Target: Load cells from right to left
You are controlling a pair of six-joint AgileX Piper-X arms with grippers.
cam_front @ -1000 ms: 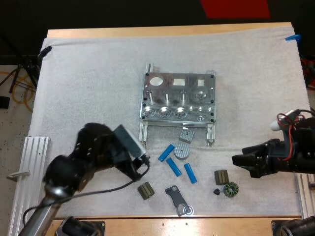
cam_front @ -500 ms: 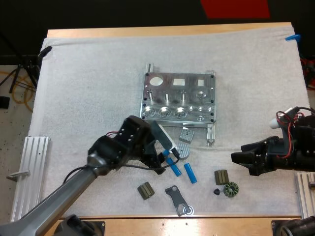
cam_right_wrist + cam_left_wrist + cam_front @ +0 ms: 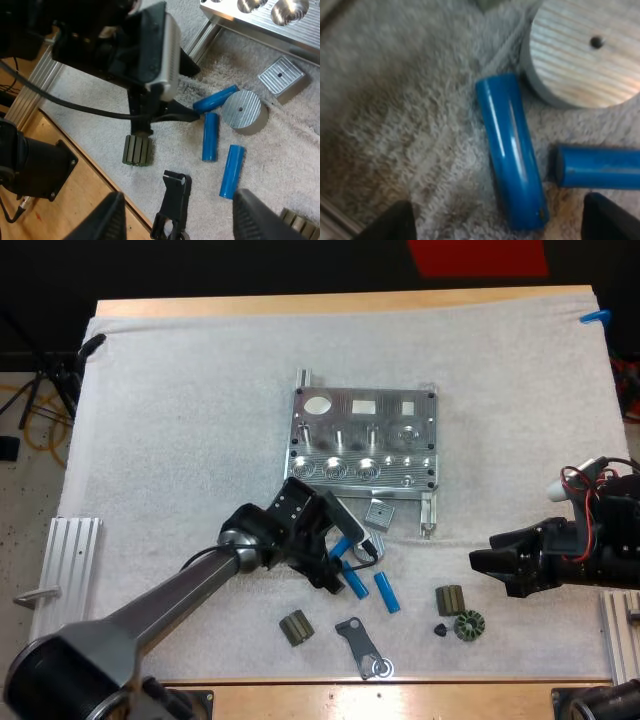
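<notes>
Straddling one blue cell (image 3: pixel 512 177) and clear of it on both sides, the left jaws stand wide apart and hold nothing. That cell lies on the white mat (image 3: pixel 180 420) that covers the bench (image 3: pixel 300 306), one end close by a round ribbed metal disc (image 3: pixel 582 52). A second blue cell (image 3: pixel 597 166) points its end at it from just beside. In the high view the cells lie loose at six o'clock of the metal fixture (image 3: pixel 365 440), outside it, with the third cell (image 3: pixel 386 592) at the four o'clock edge of the group. A square ribbed block (image 3: pixel 378 512) sits between the disc and the fixture. The right jaws, parted and empty, are at three o'clock of the cells, near a dark ribbed block (image 3: pixel 450 600) and a toothed ring (image 3: pixel 468 625). A dark bracket (image 3: pixel 360 645) lies at six o'clock of the cells.
</notes>
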